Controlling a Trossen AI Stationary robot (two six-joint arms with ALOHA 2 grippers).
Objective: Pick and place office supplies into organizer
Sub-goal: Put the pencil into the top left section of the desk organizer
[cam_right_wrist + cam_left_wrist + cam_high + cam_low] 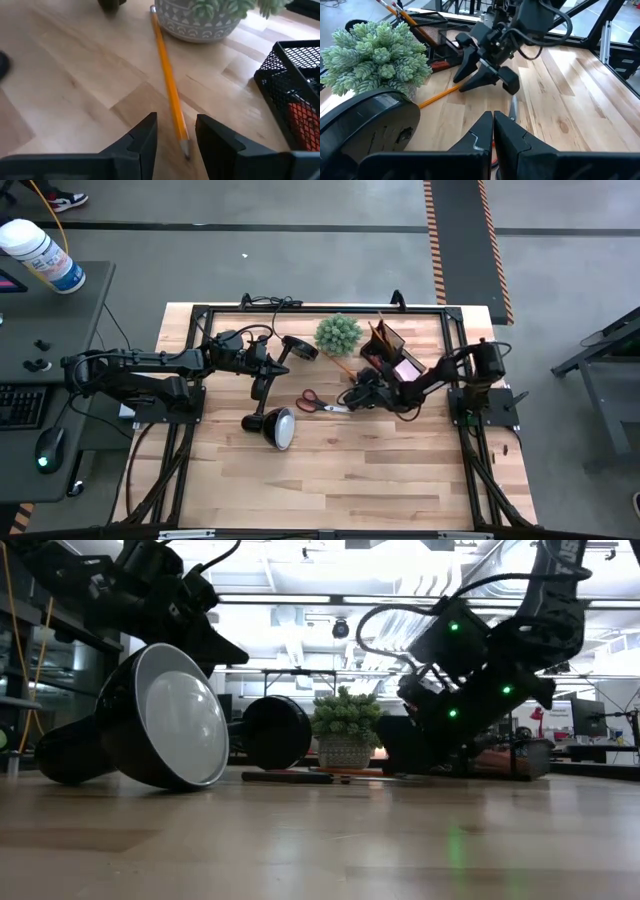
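A: Right arm pose? It reaches from its base at the table's right edge toward the centre, wrist angled down. The right gripper [175, 132] hangs low over the wood, fingers spread, with the orange pencil [167, 80] lying between them, tip end nearest. No contact visible.

B: Noted. Pencil runs from there up to the plant pot [200, 20]. Left arm?

A: Stretched from the left side over the lamp [275, 425], which lies tipped on the table. The left gripper [493, 131] is pressed together, pinching nothing.

B: Other items?

A: Red-handled scissors [318, 403] flat on the table, just left of the right gripper. Organizer [393, 350] stands behind the right arm, beside the plant.
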